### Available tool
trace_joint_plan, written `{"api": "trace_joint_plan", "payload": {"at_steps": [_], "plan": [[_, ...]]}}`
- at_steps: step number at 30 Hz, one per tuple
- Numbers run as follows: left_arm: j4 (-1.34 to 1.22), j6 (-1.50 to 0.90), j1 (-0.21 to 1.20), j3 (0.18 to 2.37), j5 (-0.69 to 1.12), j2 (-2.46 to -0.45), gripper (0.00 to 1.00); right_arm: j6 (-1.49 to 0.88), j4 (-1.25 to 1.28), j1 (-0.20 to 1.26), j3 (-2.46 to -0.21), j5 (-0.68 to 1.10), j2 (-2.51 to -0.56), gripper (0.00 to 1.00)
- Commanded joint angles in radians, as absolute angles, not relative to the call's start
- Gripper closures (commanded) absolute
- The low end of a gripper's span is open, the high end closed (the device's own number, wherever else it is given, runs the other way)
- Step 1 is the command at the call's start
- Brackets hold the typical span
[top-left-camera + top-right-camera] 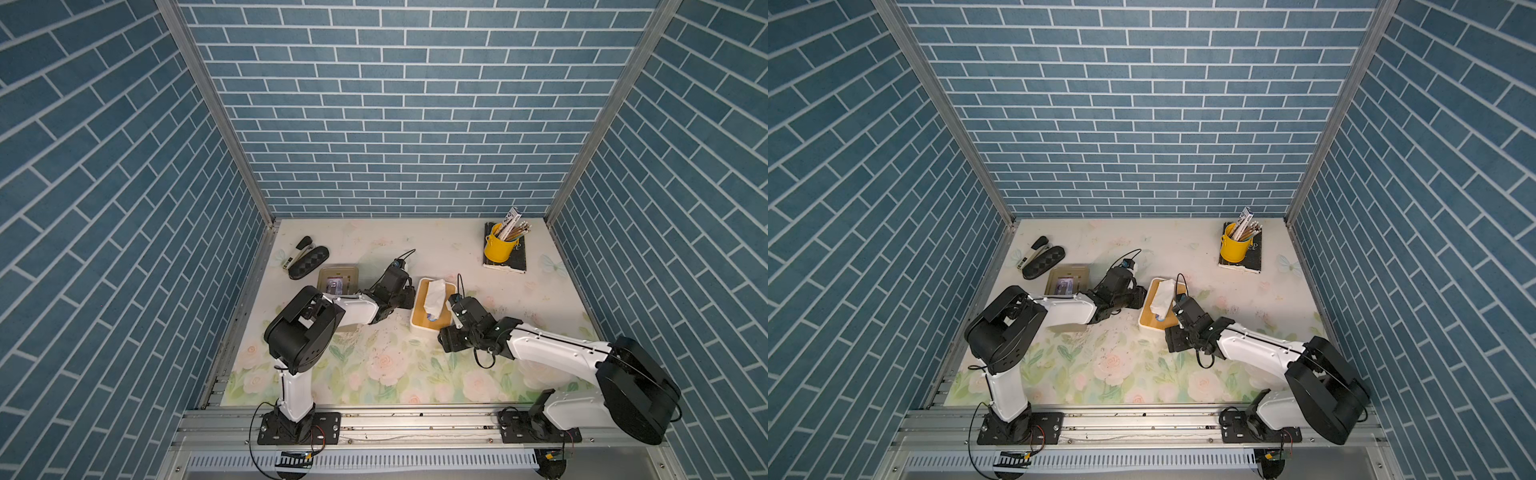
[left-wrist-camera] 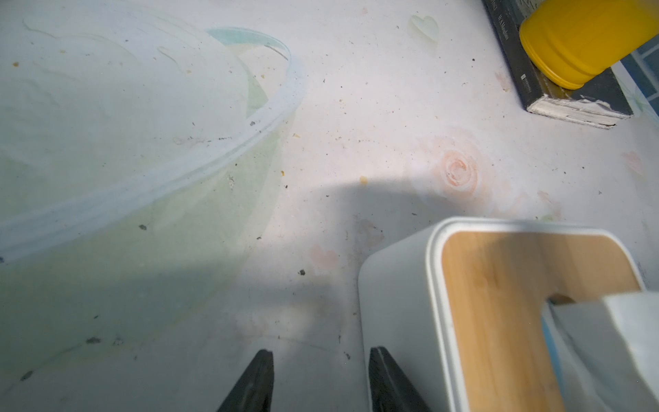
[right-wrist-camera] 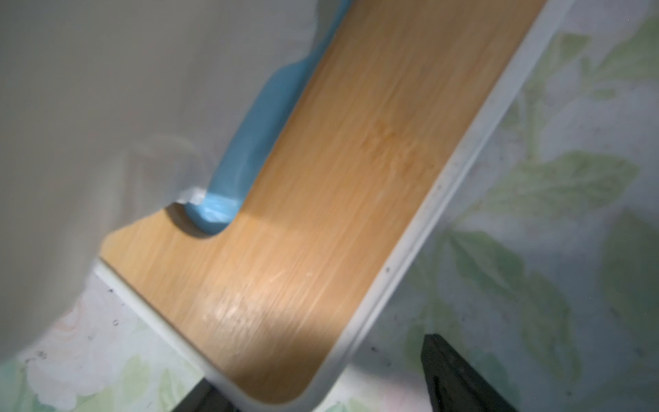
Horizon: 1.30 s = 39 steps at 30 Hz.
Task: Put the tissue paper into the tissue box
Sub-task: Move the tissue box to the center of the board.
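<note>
The floral bench (image 1: 374, 374) carries the white, wood-lidded tissue box (image 1: 422, 309) near its middle. The tissue paper (image 1: 435, 296) stands up out of the lid's slot. The right gripper (image 3: 317, 367) straddles the box's front corner, jaws wide. The left gripper (image 2: 321, 353) sits just beside the box, half apart and empty.

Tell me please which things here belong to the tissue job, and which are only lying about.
Belong to the job:
- tissue paper, sticking up out of the lid slot
- tissue box

Only lying about:
- stapler
- black case
- tan tray
- yellow cup with pencils
- book under the cup
</note>
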<state>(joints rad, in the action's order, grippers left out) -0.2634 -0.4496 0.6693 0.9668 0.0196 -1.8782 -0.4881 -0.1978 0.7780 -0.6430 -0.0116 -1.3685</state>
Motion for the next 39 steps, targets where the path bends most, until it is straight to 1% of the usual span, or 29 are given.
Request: {"api": "trace_joint_plan", "payload": {"at_steps": [1, 8, 12, 14, 17, 20, 25, 29, 32, 35, 39], "plan": [[-0.264, -0.454, 0.686, 0.986, 0.016, -1.888, 0.51, -0.429, -0.146, 0.735, -0.704, -0.040, -1.400, 0.22], [-0.251, -0.443, 0.689, 1.035, 0.008, -1.908, 0.51, -0.383, -0.145, 0.698, -0.781, -0.040, -1.480, 0.22], [-0.212, -0.423, 0.687, 1.078, -0.022, -1.893, 0.51, -0.362, -0.176, 0.683, -0.819, -0.050, -1.486, 0.23], [-0.182, -0.406, 0.679, 1.100, -0.051, -1.862, 0.51, -0.362, -0.197, 0.683, -0.844, -0.027, -1.466, 0.23], [-0.114, -0.373, 0.656, 1.137, -0.109, -1.791, 0.51, -0.364, -0.238, 0.689, -0.891, 0.053, -1.445, 0.22], [-0.055, -0.349, 0.623, 1.137, -0.164, -1.688, 0.49, -0.364, -0.285, 0.732, -0.964, 0.070, -1.443, 0.21], [0.009, -0.331, 0.526, 1.018, -0.236, -1.464, 0.47, -0.371, -0.279, 0.806, -1.077, 0.127, -1.501, 0.21], [0.034, -0.341, 0.387, 0.860, -0.208, -1.250, 0.47, -0.382, -0.223, 0.838, -1.163, 0.159, -1.614, 0.21], [0.038, -0.342, 0.296, 0.752, -0.182, -1.133, 0.47, -0.383, -0.193, 0.861, -1.258, 0.181, -1.724, 0.22], [0.025, -0.341, 0.222, 0.667, -0.152, -1.086, 0.48, -0.385, -0.191, 0.880, -1.382, 0.203, -1.841, 0.28], [-0.044, -0.354, 0.118, 0.566, -0.071, -1.087, 0.50, -0.383, -0.212, 0.901, -1.567, 0.235, -1.987, 0.31]]}}
